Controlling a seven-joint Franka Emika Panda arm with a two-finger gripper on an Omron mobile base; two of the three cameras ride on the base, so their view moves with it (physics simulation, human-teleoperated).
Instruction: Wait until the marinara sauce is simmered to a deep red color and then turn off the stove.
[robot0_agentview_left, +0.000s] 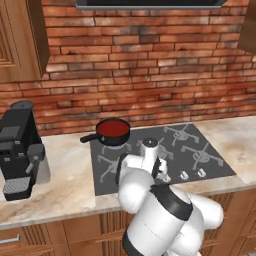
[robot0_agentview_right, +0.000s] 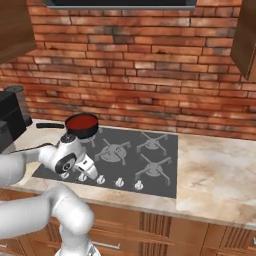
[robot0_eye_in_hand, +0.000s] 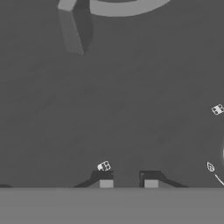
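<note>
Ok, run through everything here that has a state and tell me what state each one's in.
marinara sauce: deep red, flat, inside the saucepan
saucepan: upright on the stove's back-left burner
stove: other burners bare
gripper: low over the stove's front edge by the knobs, jaws narrowly apart
coffee machine: standing on the counter

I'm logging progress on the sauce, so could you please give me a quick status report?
Gripper low over stove front edge, by the knobs, jaws narrow, holding nothing visible. Marinara sauce deep red in saucepan. Nothing in the way.

You had a black coffee machine (robot0_agentview_left: 20, 150) standing on the beige marble counter (robot0_agentview_left: 65, 185) at far left, before a red brick wall (robot0_agentview_left: 145, 65), with wooden cabinets (robot0_agentview_left: 22, 40) above and below.
</note>
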